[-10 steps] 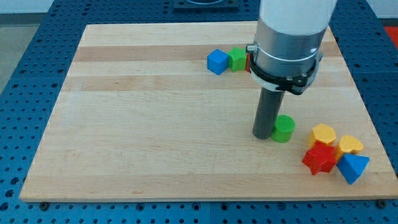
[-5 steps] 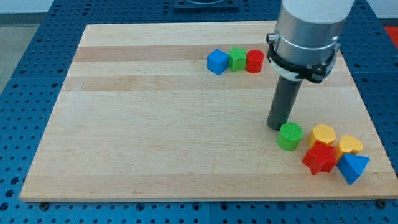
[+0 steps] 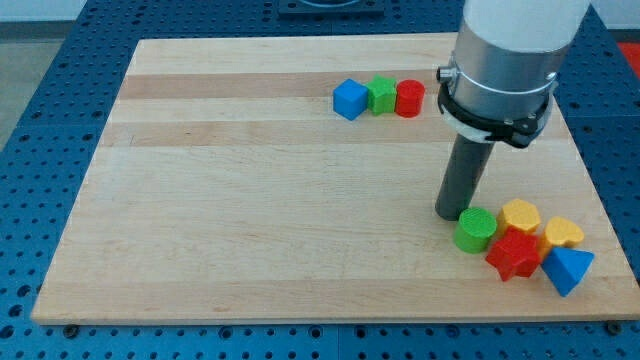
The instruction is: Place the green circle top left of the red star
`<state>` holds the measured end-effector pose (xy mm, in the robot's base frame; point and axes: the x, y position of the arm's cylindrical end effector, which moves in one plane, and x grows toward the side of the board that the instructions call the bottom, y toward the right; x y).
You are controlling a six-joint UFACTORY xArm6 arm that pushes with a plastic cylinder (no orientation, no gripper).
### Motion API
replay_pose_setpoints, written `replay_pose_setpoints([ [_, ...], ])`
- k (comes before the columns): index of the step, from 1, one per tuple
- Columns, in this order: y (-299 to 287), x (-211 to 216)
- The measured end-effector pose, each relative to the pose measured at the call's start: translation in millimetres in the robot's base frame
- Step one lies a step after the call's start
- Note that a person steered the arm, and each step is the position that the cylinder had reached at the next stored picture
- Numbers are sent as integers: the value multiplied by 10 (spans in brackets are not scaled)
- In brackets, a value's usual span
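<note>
The green circle lies near the view's bottom right, touching the upper left side of the red star. My tip rests on the board just to the upper left of the green circle, touching or almost touching it. The rod rises from there into the large white and grey arm body above.
A yellow hexagon-like block, a yellow heart-like block and a blue triangle crowd the red star. A blue cube, a green block and a red cylinder form a row near the view's top.
My tip has moved right and down, pushing the green circle toward the view's bottom right until it sits against the red star.
</note>
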<state>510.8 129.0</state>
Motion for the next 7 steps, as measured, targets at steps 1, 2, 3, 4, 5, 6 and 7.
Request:
replay_pose_setpoints([
  [1, 27, 0],
  [2, 25, 0],
  [3, -194, -104],
  [4, -503, -337],
  [5, -798, -561],
  [6, -1122, -793],
  [7, -1463, -980],
])
